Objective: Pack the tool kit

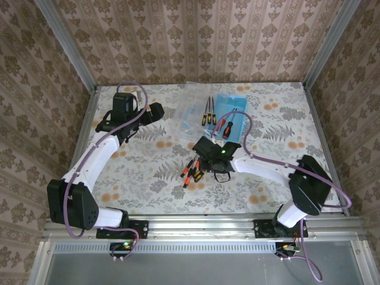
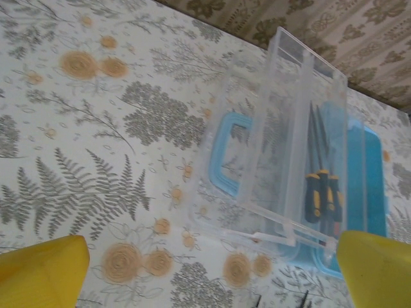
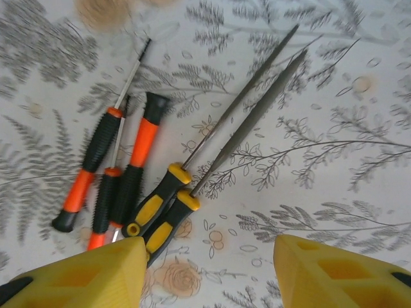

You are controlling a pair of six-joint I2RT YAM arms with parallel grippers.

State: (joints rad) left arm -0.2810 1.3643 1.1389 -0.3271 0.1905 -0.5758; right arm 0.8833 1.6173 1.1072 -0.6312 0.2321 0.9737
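The tool kit (image 1: 230, 114) is a clear case with a blue tray, lying open at the back of the table. Yellow-handled files (image 2: 321, 196) lie inside it, and a red-handled screwdriver (image 1: 227, 126) rests in the blue tray. On the cloth in front lie two yellow-and-black files (image 3: 164, 205) and several orange-and-black screwdrivers (image 3: 106, 173). My right gripper (image 3: 209, 269) hovers open just over the files' handles, its left finger covering one handle's end, gripping nothing. My left gripper (image 2: 212, 269) stands wide open and empty, left of the case.
The case's clear lid (image 1: 191, 113) and blue handle (image 2: 228, 154) spread leftward from the tray. Patterned walls close the table (image 1: 285, 190) at the back and sides. The right arm's cable (image 1: 249, 127) loops near the case.
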